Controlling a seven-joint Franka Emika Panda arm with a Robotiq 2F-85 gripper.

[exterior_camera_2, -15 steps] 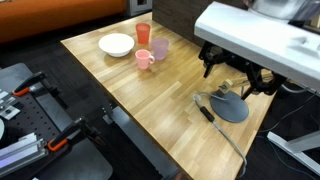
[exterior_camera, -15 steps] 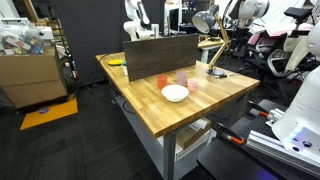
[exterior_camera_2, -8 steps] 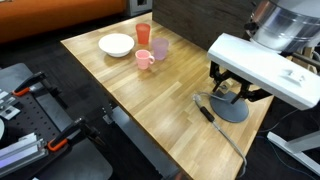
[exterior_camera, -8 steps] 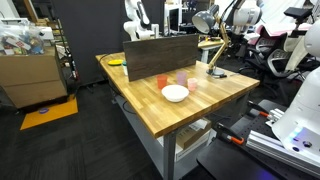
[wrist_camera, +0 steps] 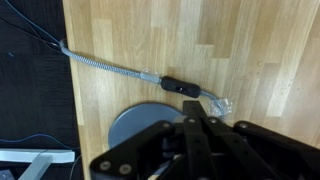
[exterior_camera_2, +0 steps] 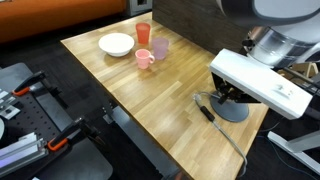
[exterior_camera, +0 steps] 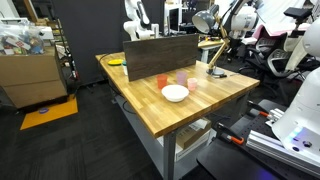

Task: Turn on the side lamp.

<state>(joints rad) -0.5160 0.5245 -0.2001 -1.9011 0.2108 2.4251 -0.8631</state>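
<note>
One second brought the arm point(exterior_camera_2: 255, 85) right and lower. Just left of the lamp base point(exterior_camera_2: 238, 113) lay the cord switch point(wrist_camera: 176, 86); the gripper point(wrist_camera: 197, 122), jaws pressed together, hung over the base. At the table's point(exterior_camera: 200, 100) far right stood the lamp point(exterior_camera: 210, 43); switch looked unpressed.

In an exterior view the white robot arm point(exterior_camera_2: 262, 85) is covering most of the wooden-armed, dome-shaded side lamp point(exterior_camera_2: 237, 112). In the wrist view the black gripper point(wrist_camera: 196, 125) is hiding part of its grey round base point(wrist_camera: 135, 128), and the jaws are shut.
</note>
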